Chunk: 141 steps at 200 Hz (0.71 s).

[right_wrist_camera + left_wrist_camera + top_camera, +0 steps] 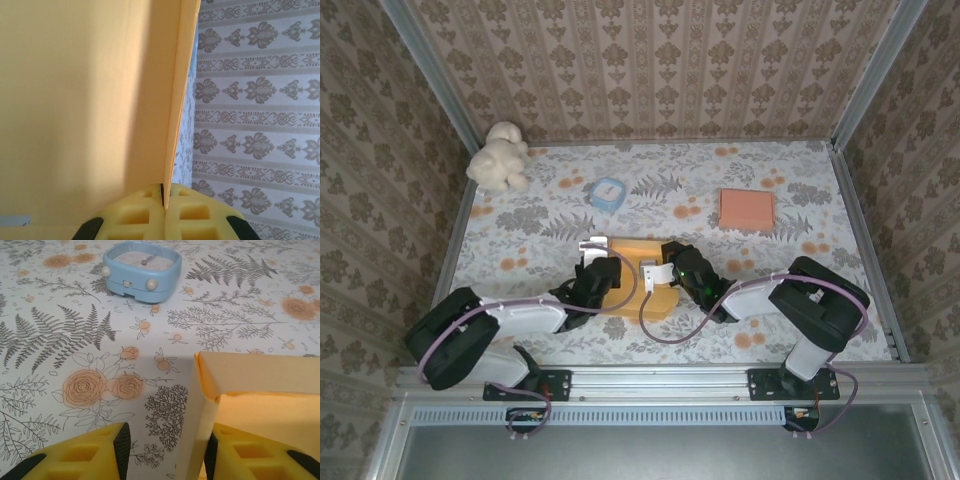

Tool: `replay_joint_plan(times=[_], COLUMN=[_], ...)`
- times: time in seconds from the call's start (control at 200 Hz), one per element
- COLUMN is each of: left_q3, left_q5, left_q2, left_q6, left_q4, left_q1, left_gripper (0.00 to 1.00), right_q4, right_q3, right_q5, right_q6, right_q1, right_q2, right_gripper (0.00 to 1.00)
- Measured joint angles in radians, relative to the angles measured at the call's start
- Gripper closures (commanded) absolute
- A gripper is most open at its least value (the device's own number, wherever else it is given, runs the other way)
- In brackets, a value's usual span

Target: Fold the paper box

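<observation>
On the flower-and-fern tablecloth (550, 215), enclosed by damask wallpaper (650, 60), the paper box (632, 250) lay mid-table, just ahead of both arms. The left gripper (167, 447) stood open, its fingers either side of a box wall. The right gripper (164, 200) was pinched tight on a thin box panel. Farther back sat a blue clock (608, 192), a white plush toy (500, 155) and an orange pad (746, 209).

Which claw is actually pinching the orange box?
The right gripper, shut on a wall of the paper box; the left gripper stands open astride another.
</observation>
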Motion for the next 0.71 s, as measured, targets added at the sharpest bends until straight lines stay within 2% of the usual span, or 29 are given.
replay_joint_plan(times=[0.355, 0.605, 0.705], left_q3=[-0.062, -0.137, -0.159], left_q5=[0.073, 0.151, 0.181], left_q2=[-0.158, -0.362, -0.401], left_q6=[0.001, 0.013, 0.03], left_q4=[-0.054, -0.055, -0.042], left_q1=[0.014, 0.052, 0.053], left_gripper=[0.56, 0.57, 0.57], right_q4=[-0.014, -0.007, -0.009], right_q3=[-0.008, -0.024, -0.024], right_q5=[0.018, 0.037, 0.037], right_q6=[0.009, 0.009, 0.009], right_q1=[0.001, 0.005, 0.01], right_q2=[0.0, -0.004, -0.011], right_gripper=[1.0, 1.0, 1.0])
